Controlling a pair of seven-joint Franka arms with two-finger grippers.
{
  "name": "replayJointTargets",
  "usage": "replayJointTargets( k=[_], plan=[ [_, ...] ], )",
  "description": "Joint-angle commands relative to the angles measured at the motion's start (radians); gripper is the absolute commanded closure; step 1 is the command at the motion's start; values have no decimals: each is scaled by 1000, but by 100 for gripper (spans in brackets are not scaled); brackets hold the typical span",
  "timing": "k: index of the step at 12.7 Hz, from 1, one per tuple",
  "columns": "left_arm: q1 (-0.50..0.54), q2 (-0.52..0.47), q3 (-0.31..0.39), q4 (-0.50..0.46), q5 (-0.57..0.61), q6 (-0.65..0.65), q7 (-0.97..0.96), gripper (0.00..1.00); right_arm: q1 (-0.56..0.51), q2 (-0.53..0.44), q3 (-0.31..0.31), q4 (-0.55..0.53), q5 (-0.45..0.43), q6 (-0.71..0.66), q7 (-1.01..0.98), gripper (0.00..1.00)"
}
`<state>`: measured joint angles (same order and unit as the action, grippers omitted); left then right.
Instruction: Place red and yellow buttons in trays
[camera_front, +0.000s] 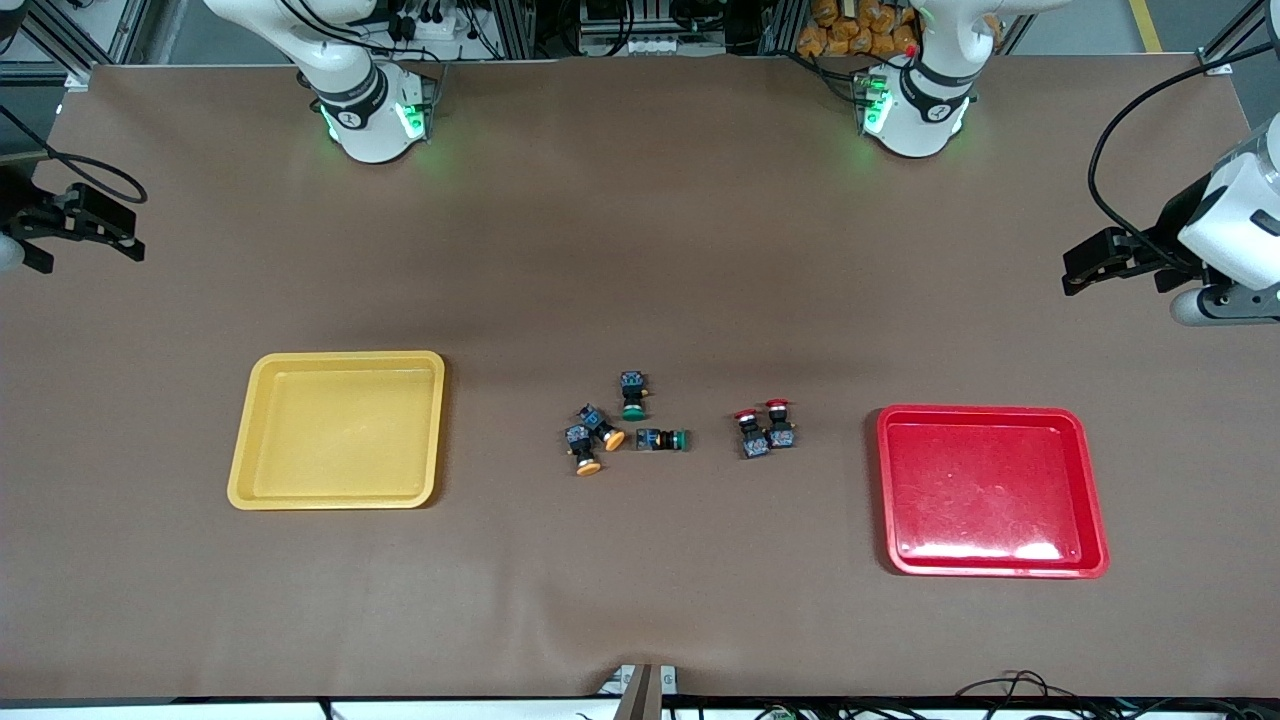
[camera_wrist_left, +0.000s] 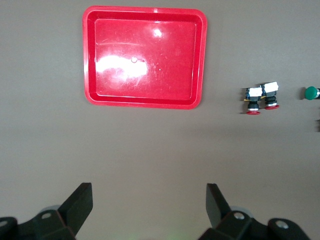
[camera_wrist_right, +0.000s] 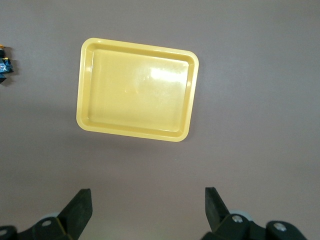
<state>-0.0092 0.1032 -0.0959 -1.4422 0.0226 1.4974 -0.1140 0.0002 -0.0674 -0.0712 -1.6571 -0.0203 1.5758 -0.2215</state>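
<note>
Two red-capped buttons (camera_front: 748, 432) (camera_front: 780, 422) lie side by side between the button cluster and the red tray (camera_front: 980, 411). Two orange-yellow-capped buttons (camera_front: 600, 428) (camera_front: 583, 452) lie touching at mid-table. The yellow tray (camera_front: 340, 357) sits toward the right arm's end and holds nothing. The red tray holds nothing. My left gripper (camera_front: 1070, 275) is open and empty above bare table at the left arm's end. Its wrist view shows its open fingers (camera_wrist_left: 80, 205), the red tray (camera_wrist_left: 145, 102) and the red buttons (camera_wrist_left: 254, 99). My right gripper (camera_front: 130, 235) is open and empty above the right arm's end; its wrist view shows the yellow tray (camera_wrist_right: 132, 131).
Two green-capped buttons (camera_front: 632, 393) (camera_front: 662, 439) lie right beside the orange-yellow ones. One green cap shows in the left wrist view (camera_wrist_left: 311, 92). The table is covered in brown paper; its front edge runs along the bottom of the front view.
</note>
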Motion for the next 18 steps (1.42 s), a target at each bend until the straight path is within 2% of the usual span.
replayJointTargets(
  k=[1,12,15,18],
  plan=[
    [2,1,4,9,-7,18,7,0,6,6,1,17,-21,-8,8,0],
    [-6,27,2,-1,-3,27,-12,0,6,15,-1,22,-10,1,-1,0],
    [-6,27,2,0,-3,27,-10,0,0,76,-1,48,-3,35,1,0],
    [-5,27,1,2,-3,27,-9,0,3,86,-1,49,-1,38,2,0]
  ],
)
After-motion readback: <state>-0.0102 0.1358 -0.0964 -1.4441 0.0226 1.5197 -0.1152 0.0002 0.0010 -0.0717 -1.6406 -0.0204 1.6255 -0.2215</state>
